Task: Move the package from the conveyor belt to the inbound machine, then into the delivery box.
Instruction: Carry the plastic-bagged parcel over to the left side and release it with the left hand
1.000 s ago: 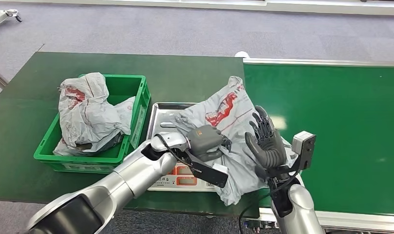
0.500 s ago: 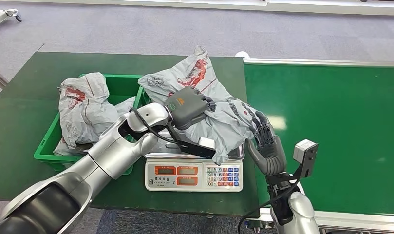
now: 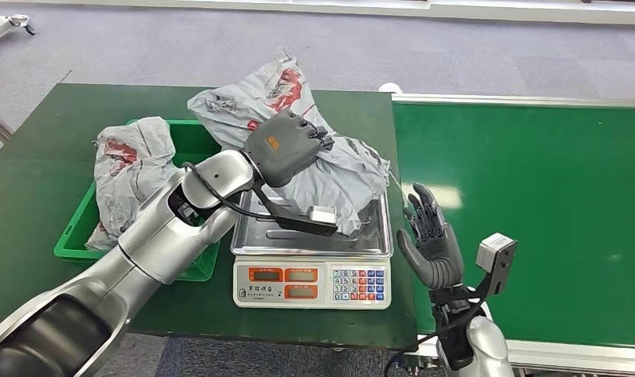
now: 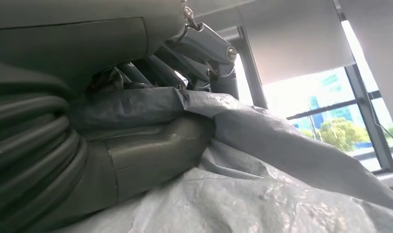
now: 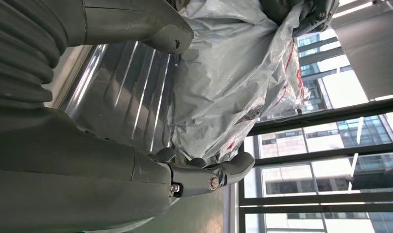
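A crumpled grey plastic package (image 3: 314,153) with red print hangs above the scale's steel tray (image 3: 255,236), its lower end still near the tray. My left hand (image 3: 286,145) grips it from above, and the left wrist view has grey film (image 4: 262,160) pinched under the fingers (image 4: 194,63). My right hand (image 3: 430,239) stands open, fingers spread, just right of the scale at the conveyor belt's (image 3: 534,204) edge, holding nothing. In the right wrist view the package (image 5: 223,73) hangs over the steel tray (image 5: 121,97). The green delivery box (image 3: 196,141) sits to the left.
Another grey package (image 3: 133,177) lies in the green box. The scale's front panel (image 3: 314,283) with displays and keypad faces me on the dark green table (image 3: 39,157). The belt to the right carries nothing. Grey carpet lies beyond the table.
My left hand has lifted the package off the scale tray and carried it up and left toward the green box. My right hand has barely moved and stayed open.
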You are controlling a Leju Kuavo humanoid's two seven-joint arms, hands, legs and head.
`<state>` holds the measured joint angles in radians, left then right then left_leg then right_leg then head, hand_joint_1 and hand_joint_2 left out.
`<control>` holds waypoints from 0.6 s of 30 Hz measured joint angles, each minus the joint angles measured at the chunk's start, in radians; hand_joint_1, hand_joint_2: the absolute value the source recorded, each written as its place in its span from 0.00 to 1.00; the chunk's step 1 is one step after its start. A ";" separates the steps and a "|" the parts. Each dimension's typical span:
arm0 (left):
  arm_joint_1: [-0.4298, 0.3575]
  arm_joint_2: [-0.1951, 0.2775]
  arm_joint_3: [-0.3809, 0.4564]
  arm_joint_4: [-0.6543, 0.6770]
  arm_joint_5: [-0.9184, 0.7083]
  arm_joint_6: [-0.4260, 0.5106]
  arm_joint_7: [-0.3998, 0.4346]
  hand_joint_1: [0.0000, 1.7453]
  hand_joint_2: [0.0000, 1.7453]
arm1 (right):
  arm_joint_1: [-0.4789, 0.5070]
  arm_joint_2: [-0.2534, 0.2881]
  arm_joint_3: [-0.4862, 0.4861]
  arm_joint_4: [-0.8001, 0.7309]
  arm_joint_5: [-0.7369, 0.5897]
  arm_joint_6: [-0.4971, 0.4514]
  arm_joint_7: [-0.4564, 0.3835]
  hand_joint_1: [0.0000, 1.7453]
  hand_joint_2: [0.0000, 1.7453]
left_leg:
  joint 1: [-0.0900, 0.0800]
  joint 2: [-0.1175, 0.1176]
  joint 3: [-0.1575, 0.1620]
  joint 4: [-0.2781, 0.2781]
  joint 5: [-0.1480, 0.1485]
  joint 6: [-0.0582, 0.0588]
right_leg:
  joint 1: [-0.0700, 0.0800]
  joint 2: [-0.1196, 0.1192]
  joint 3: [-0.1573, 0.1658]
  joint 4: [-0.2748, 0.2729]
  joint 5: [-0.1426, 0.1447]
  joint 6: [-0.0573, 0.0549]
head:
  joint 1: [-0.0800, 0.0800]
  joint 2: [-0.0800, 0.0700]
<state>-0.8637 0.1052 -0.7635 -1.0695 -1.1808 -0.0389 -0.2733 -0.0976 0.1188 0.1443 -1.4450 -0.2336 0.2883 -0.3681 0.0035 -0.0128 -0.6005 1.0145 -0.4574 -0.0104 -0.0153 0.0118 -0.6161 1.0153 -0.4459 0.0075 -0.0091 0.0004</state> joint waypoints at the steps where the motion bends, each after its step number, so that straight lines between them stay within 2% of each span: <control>1: 0.000 0.005 0.004 -0.010 -0.008 -0.002 0.005 1.00 1.00 | 0.003 0.001 0.000 -0.004 0.000 0.001 -0.001 0.00 1.00 | 0.000 0.000 0.000 0.000 0.000 0.000 | 0.000 0.000 0.000 0.000 0.000 0.000 | 0.000 0.000; 5: 0.012 0.035 0.039 -0.035 -0.028 -0.013 0.028 1.00 1.00 | 0.021 0.006 -0.008 -0.022 0.006 0.000 -0.003 0.00 1.00 | 0.000 0.000 0.000 0.000 0.000 0.000 | 0.000 0.000 0.000 0.000 0.000 0.000 | 0.000 0.000; 10: 0.078 0.106 0.146 -0.049 -0.053 0.023 0.076 1.00 1.00 | 0.060 0.015 -0.039 -0.063 0.027 -0.005 -0.003 0.00 1.00 | 0.000 0.001 0.000 -0.001 0.000 0.000 | 0.000 0.002 0.000 0.000 0.000 0.000 | 0.000 0.000; 12: 0.136 0.135 0.225 -0.050 -0.059 0.095 0.099 1.00 1.00 | 0.080 0.017 -0.052 -0.081 0.054 -0.018 -0.002 0.00 1.00 | 0.000 0.002 0.002 -0.003 -0.001 -0.001 | 0.000 0.003 0.001 0.000 -0.001 -0.002 | 0.000 0.000; 15: 0.257 0.162 0.407 -0.051 -0.072 0.229 0.125 1.00 1.00 | 0.113 0.020 -0.071 -0.097 0.089 -0.047 -0.003 0.00 1.00 | 0.000 0.007 0.005 -0.004 -0.002 -0.003 | 0.000 0.007 0.000 0.000 -0.002 -0.003 | 0.000 0.000; 18: 0.328 0.178 0.541 -0.050 -0.087 0.254 0.130 1.00 1.00 | 0.128 0.021 -0.083 -0.099 0.098 -0.058 -0.007 0.00 1.00 | 0.000 0.007 0.004 -0.004 -0.003 -0.004 | 0.000 0.008 -0.001 0.000 -0.003 -0.003 | 0.000 0.000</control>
<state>-0.5359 0.2829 -0.2222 -1.1192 -1.2681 0.2149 -0.1437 0.0300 0.1396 0.0609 -1.5442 -0.1359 0.2302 -0.3747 0.0034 -0.0057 -0.5966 1.0105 -0.4601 -0.0139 -0.0148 0.0197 -0.6170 1.0155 -0.4485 0.0040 -0.0093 0.0004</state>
